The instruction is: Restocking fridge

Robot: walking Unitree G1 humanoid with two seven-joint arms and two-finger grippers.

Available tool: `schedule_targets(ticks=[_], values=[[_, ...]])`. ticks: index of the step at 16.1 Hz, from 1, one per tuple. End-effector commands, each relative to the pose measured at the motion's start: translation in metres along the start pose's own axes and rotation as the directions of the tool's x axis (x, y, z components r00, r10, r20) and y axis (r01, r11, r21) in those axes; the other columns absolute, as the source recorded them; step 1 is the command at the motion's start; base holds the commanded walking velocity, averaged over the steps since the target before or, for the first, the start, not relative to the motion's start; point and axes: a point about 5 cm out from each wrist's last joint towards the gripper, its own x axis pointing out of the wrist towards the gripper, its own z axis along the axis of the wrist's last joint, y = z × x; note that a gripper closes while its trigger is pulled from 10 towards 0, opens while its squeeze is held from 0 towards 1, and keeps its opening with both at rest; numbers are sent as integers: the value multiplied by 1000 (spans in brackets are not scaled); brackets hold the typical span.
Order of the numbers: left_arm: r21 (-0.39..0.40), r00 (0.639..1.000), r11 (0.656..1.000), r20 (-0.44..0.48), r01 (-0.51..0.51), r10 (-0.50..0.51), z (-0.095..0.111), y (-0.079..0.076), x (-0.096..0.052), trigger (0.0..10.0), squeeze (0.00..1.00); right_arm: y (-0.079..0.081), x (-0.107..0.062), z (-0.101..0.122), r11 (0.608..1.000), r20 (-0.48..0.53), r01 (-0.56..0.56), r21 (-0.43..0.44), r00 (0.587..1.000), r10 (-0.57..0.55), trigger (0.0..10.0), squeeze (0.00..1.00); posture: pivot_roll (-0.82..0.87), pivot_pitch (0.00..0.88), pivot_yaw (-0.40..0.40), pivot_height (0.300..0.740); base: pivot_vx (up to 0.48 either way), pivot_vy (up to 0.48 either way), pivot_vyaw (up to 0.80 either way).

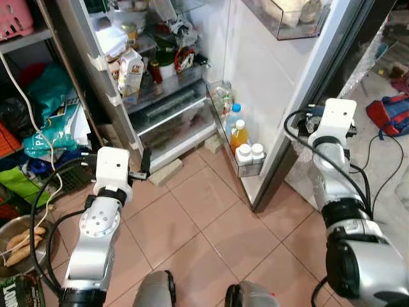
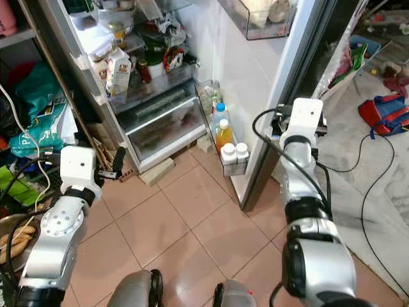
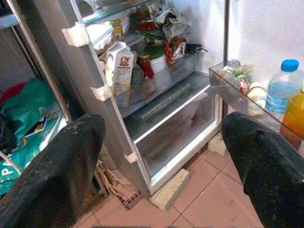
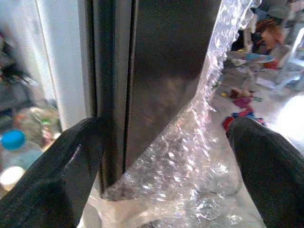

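Your right gripper (image 4: pixel 161 156), at the right of the frame, has its jaws spread wide and empty astride the open fridge door's (image 1: pixel 268 83) edge; a hard pull could swing the door and topple the bottles (image 1: pixel 238 137) in its lower shelf. Your left gripper (image 3: pixel 161 156), lower left, is also wide open, holding nothing, facing the crowded fridge shelves (image 1: pixel 160 70).
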Motion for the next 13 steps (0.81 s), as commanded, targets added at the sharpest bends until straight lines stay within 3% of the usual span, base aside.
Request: schedule_targets(ticks=[1, 2, 3, 5, 7, 8, 12, 13], values=[[14, 1000, 1000, 2, -4, 4, 2, 2, -1, 10000, 0, 8, 7, 24, 998, 94, -43, 40, 995, 39, 10000, 0, 126, 120, -4, 740, 0, 0, 0], [15, 1000, 1000, 1, -4, 4, 2, 3, -2, 10000, 0, 13, 6, 26, 995, 106, -83, 48, 991, 77, 10000, 0, 127, 120, -5, 740, 0, 0, 0], [16, 1000, 1000, 2, 2, -2, 2, 1, -1, 10000, 0, 26, 4, 30, 973, 137, -197, 121, 974, 180, 10000, 0, 124, 119, -2, 740, 0, 0, 0], [16, 1000, 1000, 4, 9, -9, 3, 0, 0, 10000, 0, 42, 0, 32, 932, 169, -315, 178, 943, 286, 10000, 0, 118, 119, 2, 740, 0, 0, 0], [17, 1000, 1000, 5, 14, -14, 3, -1, 0, 10000, 0, 65, -11, 34, 841, 209, -477, 255, 877, 434, 10000, 0, 113, 119, 4, 740, 0, 0, 0], [17, 1000, 1000, 6, 16, -16, 3, -1, 1, 10000, 0, 85, -27, 37, 745, 259, -609, 271, 792, 553, 10000, 0, 111, 119, 4, 740, 0, 0, 0], [16, 1000, 1000, 6, 16, -16, 3, -2, 2, 10000, 0, 109, -53, 34, 610, 291, -735, 296, 678, 675, 10000, 0, 107, 118, 1, 740, 0, 0, 0], [16, 1000, 1000, 6, 16, -16, 3, -2, 2, 10000, 0, 115, -60, 36, 553, 306, -764, 333, 643, 702, 10000, 0, 106, 119, 0, 740, 0, 0, 0]])
